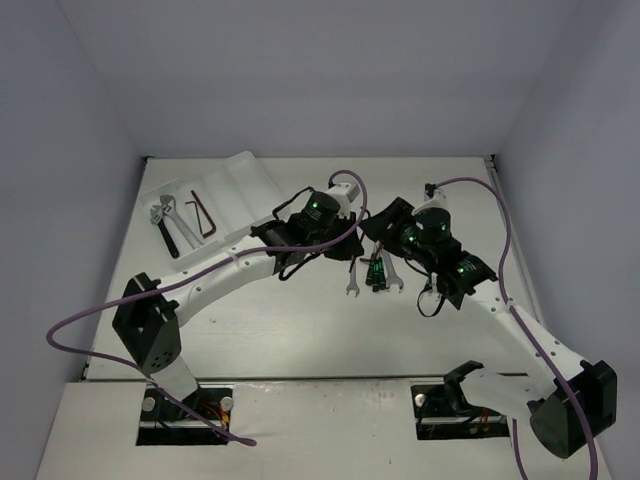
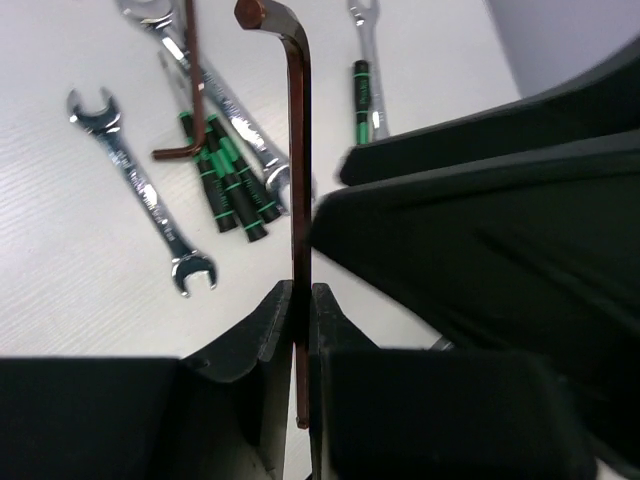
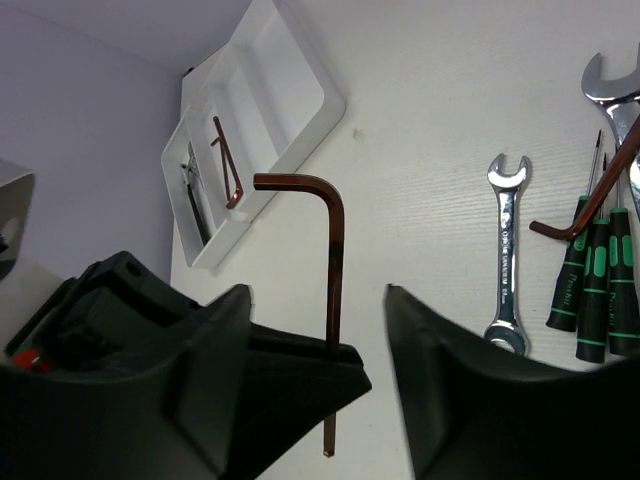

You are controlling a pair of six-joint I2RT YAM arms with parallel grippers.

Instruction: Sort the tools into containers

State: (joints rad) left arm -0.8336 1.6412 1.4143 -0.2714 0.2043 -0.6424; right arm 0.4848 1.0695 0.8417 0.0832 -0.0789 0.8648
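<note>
The left gripper [image 2: 300, 305] has its jaws pressed together on the long shank of a brown hex key [image 2: 297, 150]. The right gripper [image 3: 318, 310] stands with jaws spread either side of that key, apparently clear of it. I hold the key right of the white tray [image 1: 243, 172], beside the loose screwdrivers [image 2: 228, 190] and wrenches [image 2: 140, 190]. Step in hand: transfer to the tray. Next I must swing the key over the tray compartment that holds two hex keys [image 1: 205, 216], lower it, then release.
</note>
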